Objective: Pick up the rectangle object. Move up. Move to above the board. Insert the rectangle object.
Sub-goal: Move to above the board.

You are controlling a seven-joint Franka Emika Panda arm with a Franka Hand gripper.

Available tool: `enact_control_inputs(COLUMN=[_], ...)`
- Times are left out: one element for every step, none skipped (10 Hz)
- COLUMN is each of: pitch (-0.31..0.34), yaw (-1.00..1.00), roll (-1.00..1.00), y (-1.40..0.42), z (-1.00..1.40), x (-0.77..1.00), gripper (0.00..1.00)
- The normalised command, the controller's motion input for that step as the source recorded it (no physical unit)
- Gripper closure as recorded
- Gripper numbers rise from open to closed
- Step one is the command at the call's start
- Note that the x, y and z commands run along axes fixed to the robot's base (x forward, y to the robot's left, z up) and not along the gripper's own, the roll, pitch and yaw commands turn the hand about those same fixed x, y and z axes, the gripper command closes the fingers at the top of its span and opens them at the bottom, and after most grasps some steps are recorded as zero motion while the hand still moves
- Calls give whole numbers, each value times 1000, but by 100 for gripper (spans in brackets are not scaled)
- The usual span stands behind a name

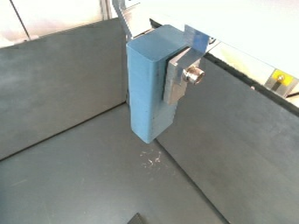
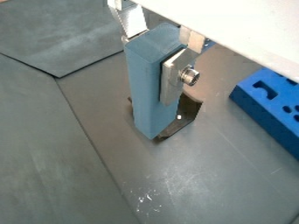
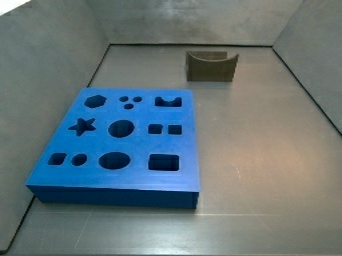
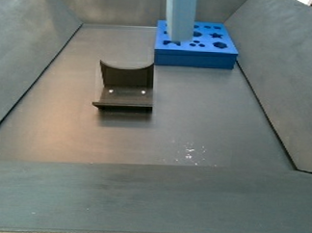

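My gripper (image 1: 155,57) is shut on the rectangle object (image 1: 149,87), a light blue-grey bar that hangs upright between the silver fingers (image 1: 181,74). Both wrist views show the grip; the gripper (image 2: 152,52) holds the bar (image 2: 149,87) near its upper end. The bar's lower end hangs in the air above the floor beside the dark fixture (image 2: 184,118). A side view shows only the bar's lower part (image 4: 182,13) at the picture's upper edge. The bright blue board (image 3: 114,196) with its shaped holes lies flat on the floor, apart from the bar (image 4: 196,60) (image 2: 263,114).
The fixture (image 3: 211,66) (image 4: 123,86) stands on the dark floor a short way from the board. Sloping grey walls (image 1: 47,79) enclose the floor on all sides. Light scratch marks (image 1: 149,157) show on the floor.
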Motion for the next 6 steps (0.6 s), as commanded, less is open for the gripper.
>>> enact_control_inputs(pitch=[13,-3,-87,-113,-105,-83], yaw=[-1000,-1000,-612,-391,-175,-29], roll=[-136,-127,-129,-140,-84,-55], y=[-1000,-1000,-1000,-1000,-1000,-1000], z=[-174,-175,-173,-176,-175,-174], x=[-85,-85,-95,-97,-95,-98], gripper=[100,100,100,100,100,100])
